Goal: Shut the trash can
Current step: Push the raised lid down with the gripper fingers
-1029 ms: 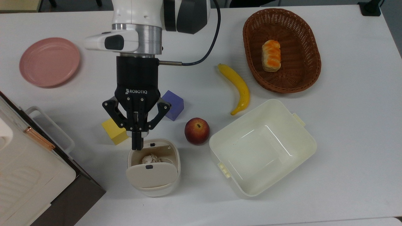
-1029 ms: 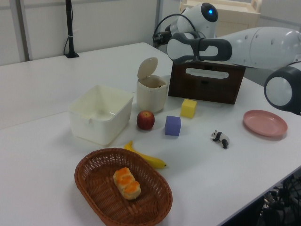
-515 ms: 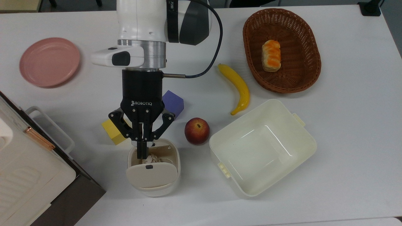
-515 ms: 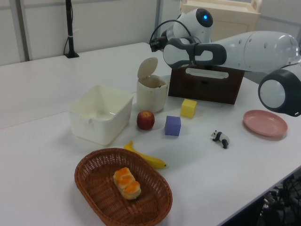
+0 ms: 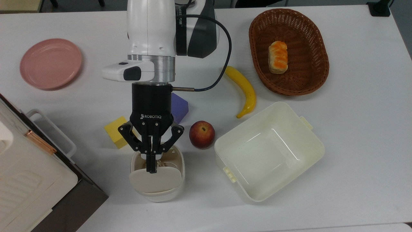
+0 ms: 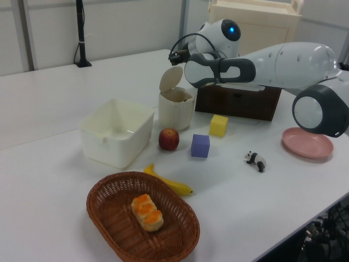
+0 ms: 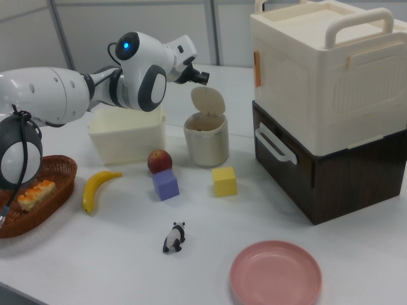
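Observation:
The trash can (image 5: 161,193) is a small cream bin near the top view's lower left of centre. Its beige lid (image 5: 155,182) is hinged up and stands open, so the opening with some crumpled waste inside shows. My gripper (image 5: 151,167) points down over the opening, shut with nothing between its fingers, and its tips meet the lid's upper edge in the top view. In the right view the gripper (image 7: 201,77) hovers just above the raised lid (image 7: 207,100) of the trash can (image 7: 206,143). The left view shows the lid (image 6: 170,79) upright beside my wrist.
A red apple (image 5: 201,134) and a large cream tub (image 5: 302,151) lie right of the bin in the top view. A yellow cube (image 5: 114,132) and a purple cube (image 5: 180,106) sit under the arm. Banana (image 5: 246,91), wicker basket (image 5: 310,38), pink plate (image 5: 51,63), stacked boxes (image 5: 29,180), toy panda (image 7: 173,237).
My gripper has travelled toward the top view's bottom and slightly right, from the bin's far rim to over its opening, reaching the lid. The lid still stands open.

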Controlling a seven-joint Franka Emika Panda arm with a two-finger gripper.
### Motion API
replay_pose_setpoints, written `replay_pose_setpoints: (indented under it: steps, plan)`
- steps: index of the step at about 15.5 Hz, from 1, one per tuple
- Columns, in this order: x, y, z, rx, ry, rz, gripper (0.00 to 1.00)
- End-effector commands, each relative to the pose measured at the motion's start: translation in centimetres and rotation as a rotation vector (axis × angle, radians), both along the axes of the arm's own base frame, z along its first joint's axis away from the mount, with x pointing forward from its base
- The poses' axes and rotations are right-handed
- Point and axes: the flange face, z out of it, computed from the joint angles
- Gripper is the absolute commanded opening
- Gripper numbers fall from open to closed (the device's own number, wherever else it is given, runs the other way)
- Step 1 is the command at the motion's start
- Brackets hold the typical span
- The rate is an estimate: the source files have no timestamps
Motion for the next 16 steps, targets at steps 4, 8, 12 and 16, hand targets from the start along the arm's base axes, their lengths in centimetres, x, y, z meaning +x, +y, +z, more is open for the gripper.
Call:
replay_pose_setpoints:
  steps: [4, 8, 12, 16]
  plan:
    - [0.2, 0.3, 0.4, -0.043, -0.021, 0.022, 0.05]
    - [0.5, 0.1, -1.1, -0.058, -0.001, 0.024, 0.05]
    - [0.6, -0.1, -2.1, -0.071, 0.013, 0.027, 0.05]
    - [0.5, 0.1, -2.8, -0.082, 0.027, 0.032, 0.05]
